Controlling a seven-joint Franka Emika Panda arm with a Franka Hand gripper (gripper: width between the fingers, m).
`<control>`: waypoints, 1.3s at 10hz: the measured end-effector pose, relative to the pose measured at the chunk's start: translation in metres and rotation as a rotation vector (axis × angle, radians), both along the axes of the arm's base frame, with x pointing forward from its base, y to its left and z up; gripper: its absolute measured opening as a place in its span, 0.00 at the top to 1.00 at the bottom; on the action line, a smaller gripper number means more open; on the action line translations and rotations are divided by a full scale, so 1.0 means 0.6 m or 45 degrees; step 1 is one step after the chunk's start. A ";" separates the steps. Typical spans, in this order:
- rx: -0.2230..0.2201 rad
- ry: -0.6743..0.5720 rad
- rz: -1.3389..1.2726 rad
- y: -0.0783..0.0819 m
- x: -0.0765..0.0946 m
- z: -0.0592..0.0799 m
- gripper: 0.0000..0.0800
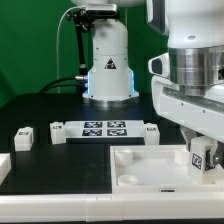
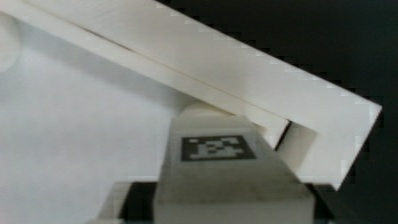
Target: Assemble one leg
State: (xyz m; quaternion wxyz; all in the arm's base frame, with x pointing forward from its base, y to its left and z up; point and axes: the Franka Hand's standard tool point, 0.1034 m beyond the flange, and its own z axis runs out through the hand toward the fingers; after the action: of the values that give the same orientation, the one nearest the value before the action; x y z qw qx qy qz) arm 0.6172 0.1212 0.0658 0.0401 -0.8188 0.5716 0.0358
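My gripper (image 1: 201,160) is at the exterior view's right, opening around the leg (image 1: 199,153), a small white block with a black-and-white marker on its face. The leg is upright in the corner of the large white tray-like part (image 1: 133,160) at the exterior view's right; whether the leg touches it I cannot tell. In the wrist view the leg (image 2: 215,148) sits between my dark fingers (image 2: 146,196), close against the tray's raised wall (image 2: 231,70). My gripper (image 2: 222,206) shows only at its finger edges.
The marker board (image 1: 91,128) lies mid-table in front of the robot base (image 1: 108,60). Three more small white legs lie beside it, two (image 1: 22,139) at the exterior view's left and one (image 1: 150,131) at its right. A white part (image 1: 4,166) sits at the left edge.
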 end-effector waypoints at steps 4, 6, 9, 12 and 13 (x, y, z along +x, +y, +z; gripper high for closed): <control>0.003 -0.014 0.135 0.005 -0.001 0.000 0.20; 0.005 -0.054 0.512 0.004 -0.001 0.000 0.19; 0.010 -0.094 0.901 0.009 -0.002 0.000 0.19; 0.009 -0.139 1.360 0.006 -0.002 0.000 0.19; 0.009 -0.152 1.496 0.004 -0.001 0.000 0.19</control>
State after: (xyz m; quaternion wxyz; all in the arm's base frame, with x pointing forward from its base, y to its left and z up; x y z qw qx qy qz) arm 0.6166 0.1238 0.0657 0.0484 -0.9986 0.0188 0.0077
